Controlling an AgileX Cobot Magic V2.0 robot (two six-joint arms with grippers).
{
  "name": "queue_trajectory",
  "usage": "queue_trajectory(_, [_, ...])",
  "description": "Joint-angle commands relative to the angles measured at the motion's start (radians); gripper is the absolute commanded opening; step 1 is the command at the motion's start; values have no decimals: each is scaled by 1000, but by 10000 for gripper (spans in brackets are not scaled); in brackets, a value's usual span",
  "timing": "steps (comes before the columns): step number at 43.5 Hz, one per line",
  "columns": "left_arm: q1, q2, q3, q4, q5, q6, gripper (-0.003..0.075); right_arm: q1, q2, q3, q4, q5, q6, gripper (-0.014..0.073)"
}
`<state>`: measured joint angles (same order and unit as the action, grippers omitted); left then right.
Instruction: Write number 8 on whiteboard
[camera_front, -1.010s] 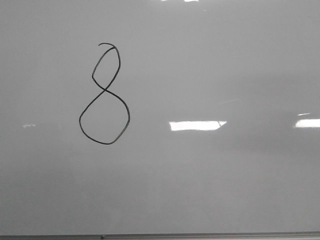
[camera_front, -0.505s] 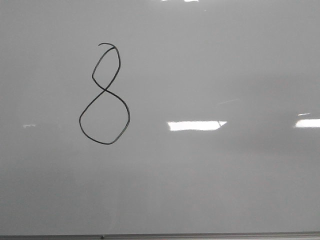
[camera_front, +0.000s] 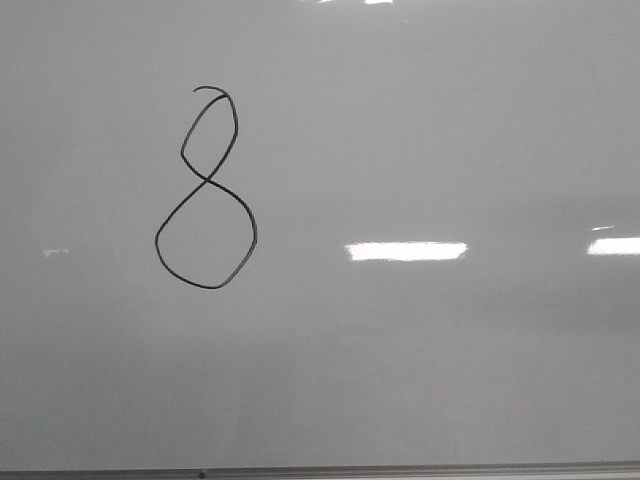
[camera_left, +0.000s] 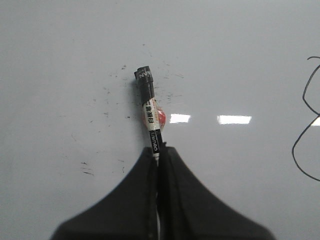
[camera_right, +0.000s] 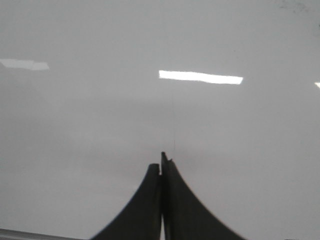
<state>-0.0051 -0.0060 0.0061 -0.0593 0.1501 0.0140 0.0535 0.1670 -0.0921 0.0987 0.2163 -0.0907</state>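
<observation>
You had the whiteboard (camera_front: 450, 380) filling every view, glossy, with glare bars across it and its grey frame edge along the bottom of the front view. The number 8 (camera_front: 206, 190) sat upper left on it in the front view: small top loop, bigger bottom loop, hook at the top, both loops closed. I'd call the figure finished.

Your left gripper (camera_left: 159, 155) was clamped on a black marker (camera_left: 150, 112), which stuck out over bare board well to the side of the 8; only the edge of the 8 showed in that view. Whether the marker touched the board, I couldn't tell. Right gripper (camera_right: 161, 167) was pressed together on nothing, over blank board.

Risks as I judged them:
- Marker dragged across the board on retreat, leaving a stray line.
- Arm swept back over the 8, smearing wet ink.
- Thin grip low on the marker; a bump could have tilted or dropped it.
</observation>
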Motion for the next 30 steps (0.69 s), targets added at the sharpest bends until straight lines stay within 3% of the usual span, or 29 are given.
queue_trajectory(1, [-1,-13,14,-1,-85,-8,-21,-7,-43,32,-20,-104,14,-67])
queue_trajectory(15, [-1,-13,14,-1,-85,-8,-21,-7,-197,117,-20,-83,14,-67])
queue_trajectory(30, [-1,-13,14,-1,-85,-8,-21,-7,-196,116,-20,-93,14,-67])
